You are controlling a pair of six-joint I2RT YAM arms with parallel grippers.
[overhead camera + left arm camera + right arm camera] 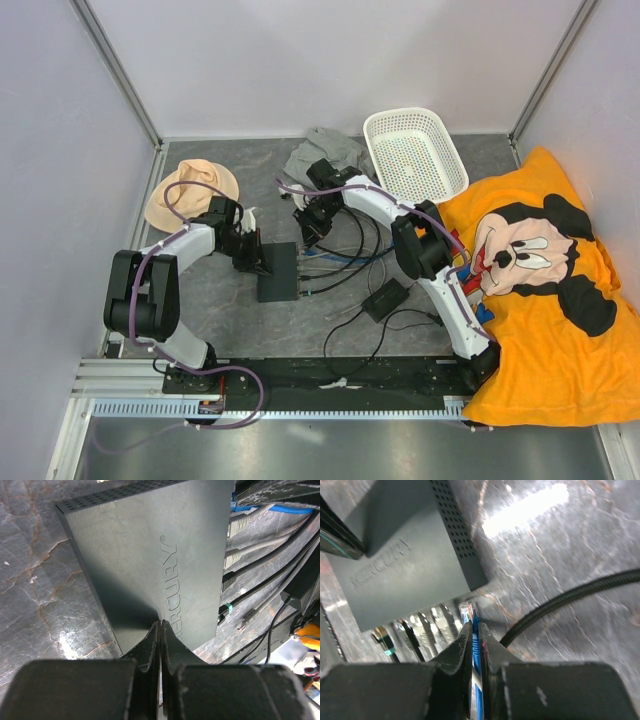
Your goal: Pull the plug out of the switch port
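Observation:
The switch is a flat black box marked MERCURY. Several grey and black cables are plugged into the row of ports on its right side. My left gripper is shut and empty, with its tips resting on the switch's top near the left edge. My right gripper is shut on the blue cable just behind its clear plug. The plug is outside the box, a short gap from the port side at the far corner. In the top view this gripper is behind the switch.
A small black power brick with thin cords lies right of the switch. A thick braided black cable crosses the table. A white basket, a grey cloth, an orange hat and a Mickey pillow lie around.

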